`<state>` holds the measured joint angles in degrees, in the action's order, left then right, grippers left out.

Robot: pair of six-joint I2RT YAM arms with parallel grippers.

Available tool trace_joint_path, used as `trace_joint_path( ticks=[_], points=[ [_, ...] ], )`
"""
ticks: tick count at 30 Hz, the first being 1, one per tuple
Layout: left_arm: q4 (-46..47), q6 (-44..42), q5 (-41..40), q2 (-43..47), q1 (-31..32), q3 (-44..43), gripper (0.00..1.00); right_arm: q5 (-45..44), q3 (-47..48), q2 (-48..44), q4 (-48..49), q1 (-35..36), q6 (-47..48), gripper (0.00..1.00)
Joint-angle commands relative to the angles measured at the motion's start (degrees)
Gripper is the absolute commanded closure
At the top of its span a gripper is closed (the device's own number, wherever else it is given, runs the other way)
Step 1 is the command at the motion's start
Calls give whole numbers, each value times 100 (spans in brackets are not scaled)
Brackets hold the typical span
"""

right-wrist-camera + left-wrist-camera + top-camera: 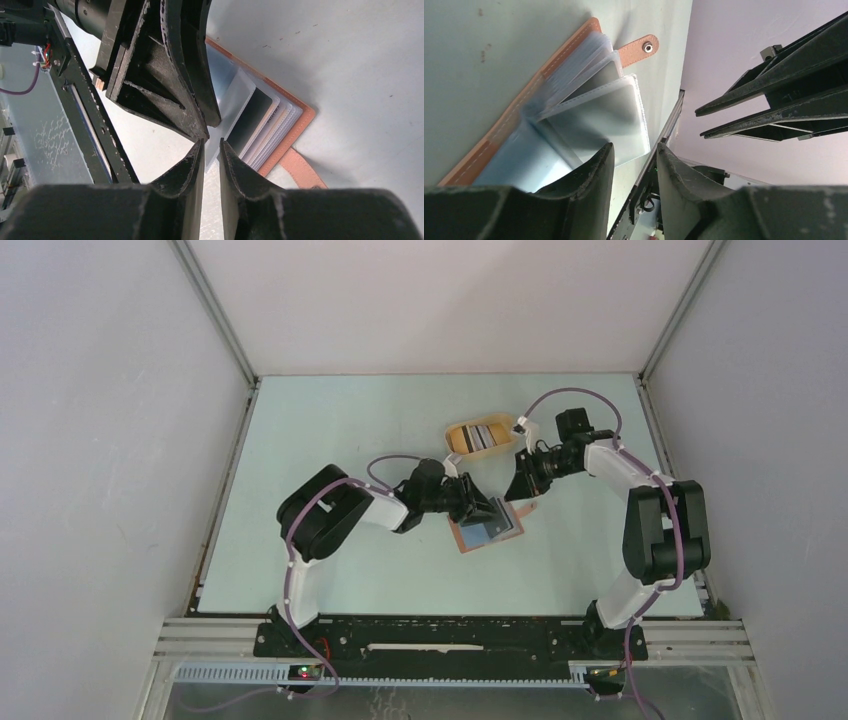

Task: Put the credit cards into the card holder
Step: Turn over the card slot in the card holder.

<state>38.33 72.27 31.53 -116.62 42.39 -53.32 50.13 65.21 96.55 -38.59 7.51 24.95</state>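
- While lying open on the table (pixel 340 450), sleeves fanned: holder (pixel 490 532), with what looks like a dark card (pixel 250 120) already in one sleeve.
- More cards (pixel 485 435) in the tray (pixel 455 445) just beyond.
- Left claw (pixel 635 150) open, one finger down on the sleeves.
- Right claw (pixel 211 145) nearly closed, its gap empty, fingertips clear of the sleeves.
- Step, likely: parting a pocket.
- Next: hold the pocket apart, fetch a card, slide it in edge-first.

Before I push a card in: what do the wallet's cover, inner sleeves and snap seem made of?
Wallet cover: reddish-brown leather or imitation, matte, pale stitching along the edge. Sleeves: thin clear plastic, slightly glossy; a dark card shows through one. Snap: small shiny stud, probably metal.
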Motion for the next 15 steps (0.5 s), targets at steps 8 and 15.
trace_joint_path(
  ticks=[8, 15],
  points=[
    [-601, -637, 146, -77, 87, -611, 55, 678, 198, -437, -72, -291, 120, 74],
    [-1655, -1076, 257, -367, 84, -1066, 54, 580, 327, -818, 184, -338, 80, 65]
  ],
)
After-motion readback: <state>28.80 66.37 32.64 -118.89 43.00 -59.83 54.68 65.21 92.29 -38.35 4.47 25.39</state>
